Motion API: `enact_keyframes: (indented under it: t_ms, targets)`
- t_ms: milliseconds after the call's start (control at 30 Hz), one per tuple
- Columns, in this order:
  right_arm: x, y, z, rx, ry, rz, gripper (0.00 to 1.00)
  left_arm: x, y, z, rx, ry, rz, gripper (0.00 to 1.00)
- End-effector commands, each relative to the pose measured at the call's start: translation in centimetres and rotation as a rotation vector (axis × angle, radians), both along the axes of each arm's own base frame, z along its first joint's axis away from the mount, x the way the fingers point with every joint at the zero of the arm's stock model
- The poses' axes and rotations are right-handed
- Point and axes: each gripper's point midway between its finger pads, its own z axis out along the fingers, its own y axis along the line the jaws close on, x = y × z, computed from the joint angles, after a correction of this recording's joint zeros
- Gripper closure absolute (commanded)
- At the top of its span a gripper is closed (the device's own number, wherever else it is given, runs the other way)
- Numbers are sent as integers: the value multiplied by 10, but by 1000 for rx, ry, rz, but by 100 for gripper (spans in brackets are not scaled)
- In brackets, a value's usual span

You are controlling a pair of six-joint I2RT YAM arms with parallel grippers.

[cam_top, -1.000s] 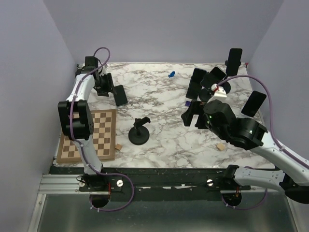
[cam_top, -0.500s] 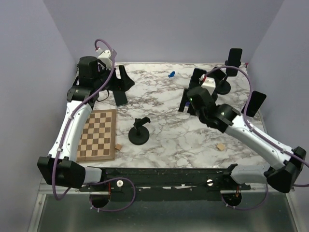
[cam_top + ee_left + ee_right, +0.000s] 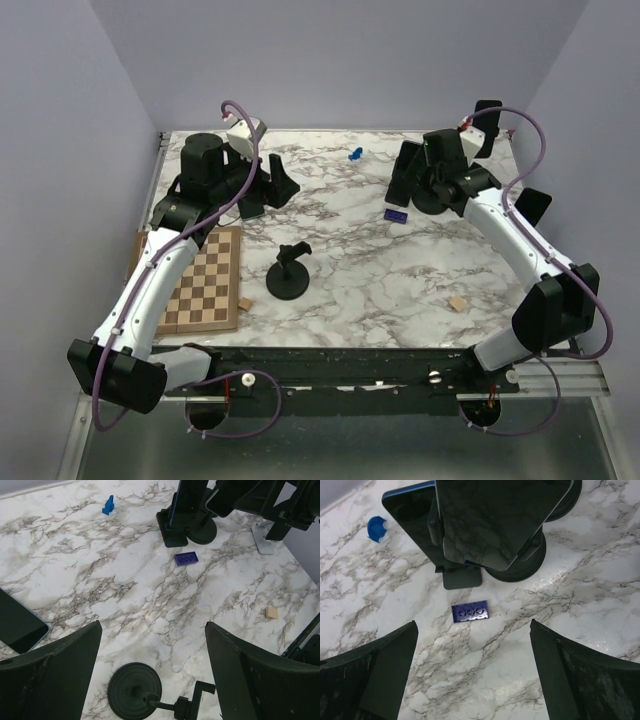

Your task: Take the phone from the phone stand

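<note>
Phone propped on stand, far right of tabletop, just below right pincer: spread wide, empty, ready for approach. Left pincer likewise wide, empty, well apart.

The left claw hangs with jaws spread just beside a phone lying flat on the marble desk. An empty black stand sits mid-desk. The right claw hovers over the standing phones at the far right.

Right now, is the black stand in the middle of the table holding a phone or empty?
Empty: the stand carries no phone in the top or left wrist view.
</note>
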Motion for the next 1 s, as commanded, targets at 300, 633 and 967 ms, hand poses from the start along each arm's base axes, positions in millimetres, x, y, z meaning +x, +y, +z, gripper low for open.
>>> enact_keyframes:
  t_ms: [300, 633, 967]
  targets:
    - [36, -10, 29, -83, 1, 11, 0, -13, -23, 3, 27, -78, -87, 8]
    - [47, -40, 31, -35, -64, -155, 0, -16, -24, 8, 22, -97, -96, 8]
    - [65, -66, 35, -22, -151, -179, 0, -21, -32, 8, 11, -87, -128, 8]
